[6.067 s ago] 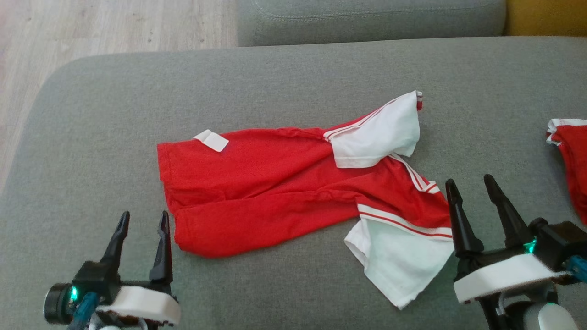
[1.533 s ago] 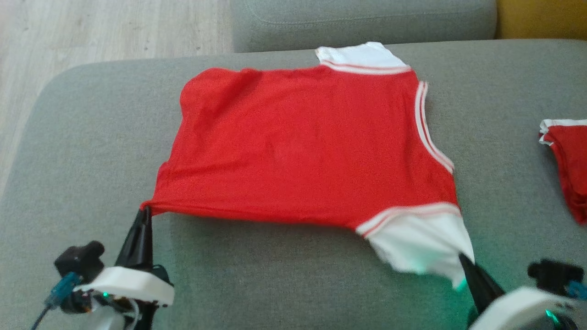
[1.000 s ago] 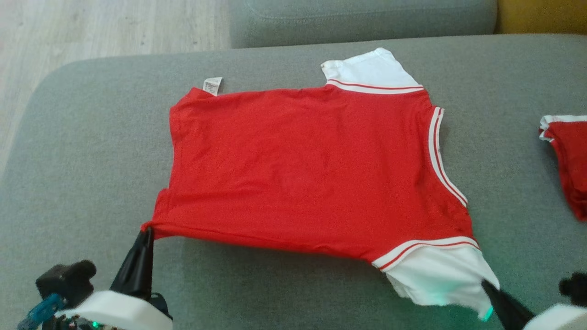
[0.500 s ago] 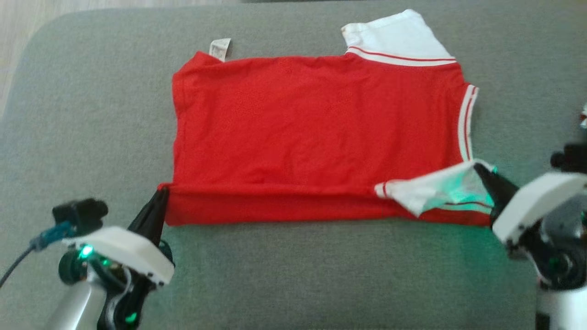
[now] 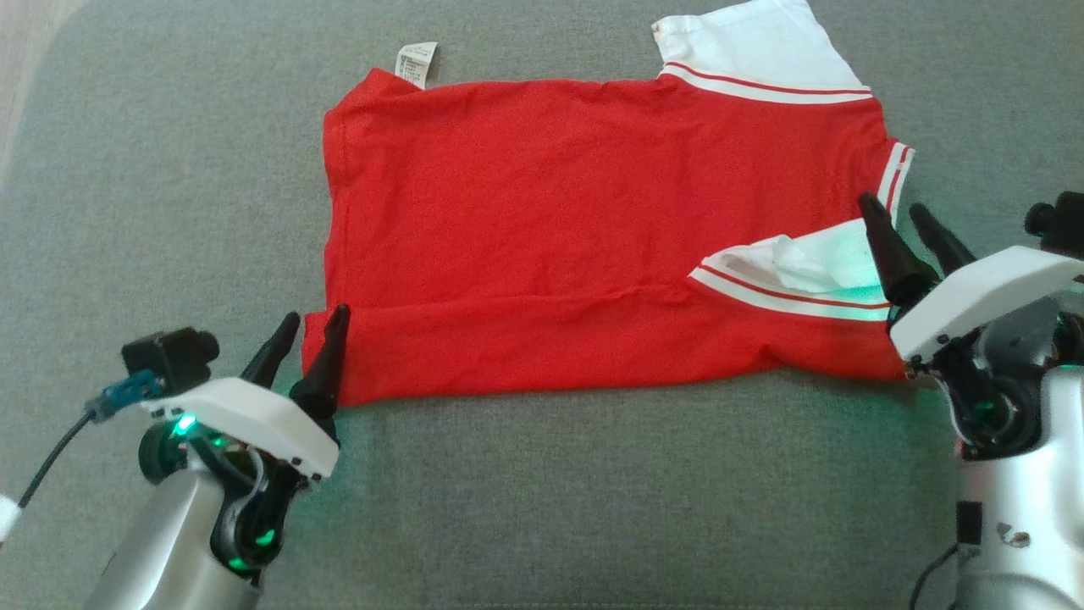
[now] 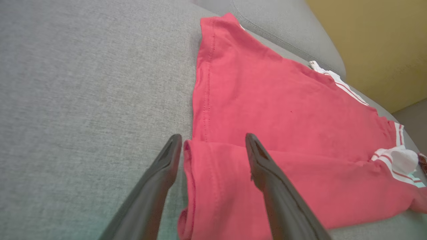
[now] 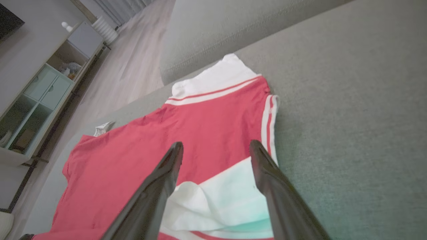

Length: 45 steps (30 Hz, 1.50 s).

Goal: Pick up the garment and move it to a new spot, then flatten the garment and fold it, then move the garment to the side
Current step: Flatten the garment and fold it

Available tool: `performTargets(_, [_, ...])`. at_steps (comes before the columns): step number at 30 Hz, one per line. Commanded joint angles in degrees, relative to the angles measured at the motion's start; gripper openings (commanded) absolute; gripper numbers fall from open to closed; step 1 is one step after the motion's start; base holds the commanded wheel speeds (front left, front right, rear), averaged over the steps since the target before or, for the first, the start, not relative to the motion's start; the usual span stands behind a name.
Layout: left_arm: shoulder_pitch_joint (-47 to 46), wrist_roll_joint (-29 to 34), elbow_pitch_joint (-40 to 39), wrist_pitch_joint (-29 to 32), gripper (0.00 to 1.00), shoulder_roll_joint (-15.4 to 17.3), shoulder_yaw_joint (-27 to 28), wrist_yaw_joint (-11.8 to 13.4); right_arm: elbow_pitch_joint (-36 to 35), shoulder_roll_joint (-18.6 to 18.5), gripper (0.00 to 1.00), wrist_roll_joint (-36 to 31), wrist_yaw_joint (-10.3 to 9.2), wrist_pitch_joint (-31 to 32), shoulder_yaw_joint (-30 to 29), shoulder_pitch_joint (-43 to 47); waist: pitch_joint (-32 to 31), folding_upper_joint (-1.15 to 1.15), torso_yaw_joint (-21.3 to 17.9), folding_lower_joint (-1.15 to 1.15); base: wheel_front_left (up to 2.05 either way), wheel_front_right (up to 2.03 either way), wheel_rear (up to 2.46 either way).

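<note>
The garment [image 5: 550, 212] is a red T-shirt with white sleeves and red-and-white striped trim at the sleeve seams and neckline. It lies spread on a grey sofa cushion [image 5: 593, 491], hem to the left and neckline to the right. Its near edge is folded over the body as a long red band [image 5: 550, 356]. The near sleeve [image 5: 813, 263] is turned inward and rests slightly crumpled on the red fabric. The far sleeve [image 5: 754, 42] lies flat. A white care label [image 5: 416, 62] sticks out at the far hem corner.
</note>
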Motion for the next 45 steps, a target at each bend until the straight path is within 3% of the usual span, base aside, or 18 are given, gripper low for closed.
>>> performTargets(1, [-1.8, 0.3, -1.1, -1.1, 1.0, 1.1, 2.1, 0.0, -2.2, -0.7, 1.0, 0.0, -0.03, -2.3, 2.0, -1.1, -0.1, 0.0, -0.2, -0.01, 0.0, 0.0, 0.0])
performTargets(6, [-0.2, 3.1, -1.4, -9.2, 1.0, 0.4, 3.8, 2.1, -4.7, -2.8, 1.0, -0.6, -0.03, -15.9, 6.0, 1.5, -1.0, 0.0, -0.6, -0.01, 0.0, 0.0, 0.0])
performTargets(12, [2.3, 10.9, -5.5, -23.7, 1.0, -0.8, 5.7, 7.1, -9.1, -5.1, 1.0, -7.9, -0.03, -29.2, 9.1, 6.8, -2.9, 0.0, -0.9, -0.01, 0.0, 0.0, 0.0])
performTargets(20, [8.0, 23.0, -14.6, -26.3, 1.0, -0.3, 7.1, 13.2, -17.8, -3.2, 1.0, -15.0, -0.03, -31.5, 10.2, 17.2, -6.2, 0.0, -2.4, -0.01, 0.0, 0.0, 0.0])
performTargets(25, [12.4, 24.9, -16.2, -25.4, 1.0, 0.1, 6.2, 15.0, -21.2, -1.9, 1.0, -15.8, -0.03, -30.0, 10.5, 22.8, -7.3, 0.0, -3.0, -0.01, 0.0, 0.0, 0.0])
performTargets(38, [14.1, 23.4, -15.6, -22.9, 1.0, 0.0, 5.3, 15.1, -23.7, -0.7, 1.0, -15.5, -0.03, -27.9, 10.3, 25.8, -7.5, 0.0, -3.2, -0.01, 0.0, 0.0, 0.0])
performTargets(45, [11.2, 18.4, -8.1, -16.3, 1.0, -1.0, 3.0, 10.4, -17.9, -2.2, 1.0, -14.6, -0.03, -24.6, 7.8, 25.0, -6.0, 0.0, -2.6, -0.01, 0.0, 0.0, 0.0])
